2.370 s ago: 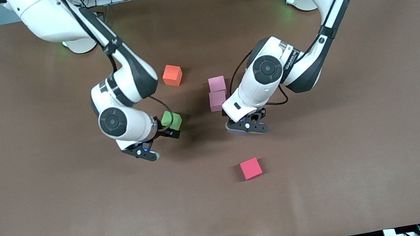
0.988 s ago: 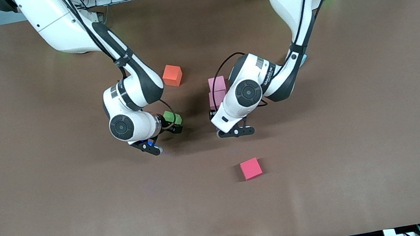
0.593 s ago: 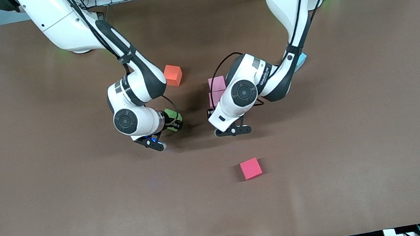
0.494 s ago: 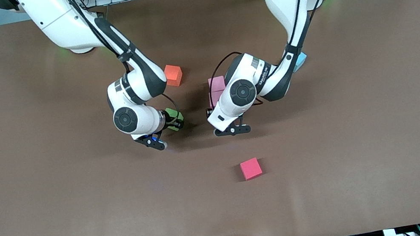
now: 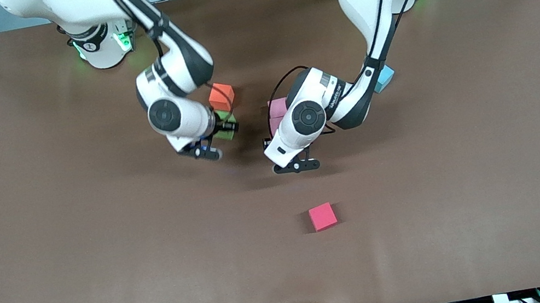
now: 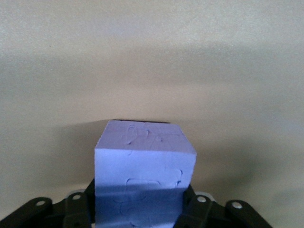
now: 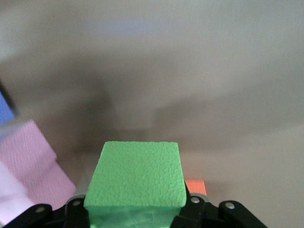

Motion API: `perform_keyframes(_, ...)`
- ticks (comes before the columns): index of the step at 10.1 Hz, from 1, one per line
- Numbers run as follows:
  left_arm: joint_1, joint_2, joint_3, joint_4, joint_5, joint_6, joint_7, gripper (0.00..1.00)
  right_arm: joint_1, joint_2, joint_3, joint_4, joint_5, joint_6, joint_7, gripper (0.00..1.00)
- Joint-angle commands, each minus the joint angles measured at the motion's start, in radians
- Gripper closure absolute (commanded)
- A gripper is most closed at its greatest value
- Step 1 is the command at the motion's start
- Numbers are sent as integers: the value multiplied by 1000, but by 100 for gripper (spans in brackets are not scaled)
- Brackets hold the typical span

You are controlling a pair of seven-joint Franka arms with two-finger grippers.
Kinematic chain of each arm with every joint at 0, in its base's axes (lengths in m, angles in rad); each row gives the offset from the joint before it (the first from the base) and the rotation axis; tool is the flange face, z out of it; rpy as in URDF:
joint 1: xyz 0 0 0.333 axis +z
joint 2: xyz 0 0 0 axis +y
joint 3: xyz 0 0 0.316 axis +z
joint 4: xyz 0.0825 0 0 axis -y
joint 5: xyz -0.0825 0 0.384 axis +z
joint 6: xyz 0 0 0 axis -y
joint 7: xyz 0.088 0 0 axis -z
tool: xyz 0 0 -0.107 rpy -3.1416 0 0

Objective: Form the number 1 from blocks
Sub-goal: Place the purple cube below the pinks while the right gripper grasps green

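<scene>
Surface [image 5: 41, 241]: brown, matte, spanning the front view.

Right tool [image 5: 224, 126]: closed on a green block [image 5: 226, 125], carried above the surface just beside the orange cube [image 5: 222, 96], on that cube's side nearer the front camera. In the right wrist view the green block [image 7: 135, 178] sits clamped between the black fingers [image 7: 71, 209], its pebbled top face showing.

Left tool [image 6: 142, 211]: mostly hidden under the wrist in the front view. The left wrist view shows a purple block [image 6: 145, 173] between its black fingers [image 6: 78, 209], its base close to the surface with a dark shadow under it; whether the fingers press on it or stand slack beside it cannot be told. The tool is low over the surface, at the end of the pink pair nearer the front camera.

Pink blocks, two: one [image 5: 277, 107] and the other [image 5: 274, 126], touching, in a line running toward the front camera, both partly covered by the left arm. They also appear in the right wrist view, beside the green block.

Orange cube: on the surface, toward the right arm's end from the pink pair.

Light blue cube [image 5: 382, 78]: on the surface, partly covered by the left arm, toward the left arm's end from the pink pair.

Red cube [image 5: 322, 216]: alone on the surface, nearer the front camera than everything else, well apart from the pink blocks.
</scene>
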Motion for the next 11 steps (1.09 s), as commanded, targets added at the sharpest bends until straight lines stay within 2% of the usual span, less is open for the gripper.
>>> perform_keyframes(1,-6,-27,27,17,32,-54,-16,0,41,-107,37,-115,19,21,-14,100)
perform_keyframes(2,-6,-60,53,20,30,-88,-16,0,68,-107,63,-113,19,28,6,100)
perform_keyframes(4,18,-126,59,22,27,-126,-19,0,116,-94,102,-113,18,103,60,100)
perform_keyframes(6,70,-169,59,23,30,-127,-12,0,176,-31,119,-80,15,191,100,100)
perform_keyframes(9,81,-84,104,149,27,-102,33,0,263,112,110,78,-11,197,233,100)
perform_keyframes(11,81,-50,122,160,23,-7,100,0,283,182,105,152,-107,197,306,100)
